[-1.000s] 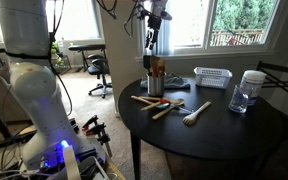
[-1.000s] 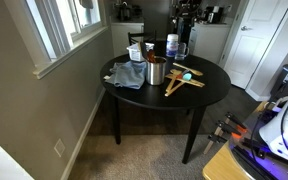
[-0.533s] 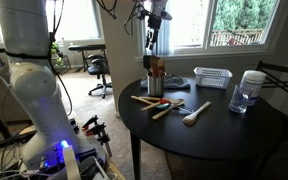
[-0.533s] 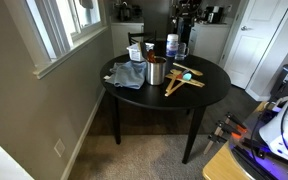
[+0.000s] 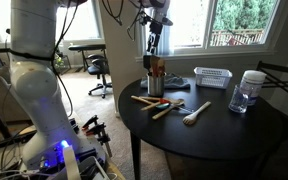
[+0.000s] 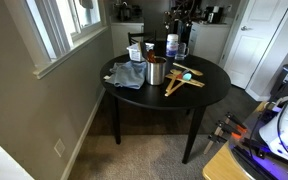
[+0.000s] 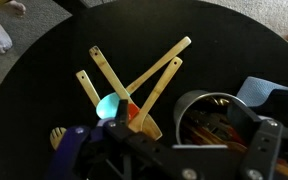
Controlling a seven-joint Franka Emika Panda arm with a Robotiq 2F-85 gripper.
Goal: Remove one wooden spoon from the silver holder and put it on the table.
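Up near the top centre in an exterior view, the gripper (image 5: 152, 44) hangs over the table, and in the wrist view its dark, blocky fingers stand spread wide. Directly below it in the frame stands the silver holder (image 5: 155, 86), a shiny metal cylinder, with the wooden spoon (image 5: 156, 66) upright inside, its broad mid-brown head poking above the rim. Around it spreads the smooth black round table (image 5: 224, 140), where pale flat bamboo utensils (image 7: 134, 80) lie crossed.
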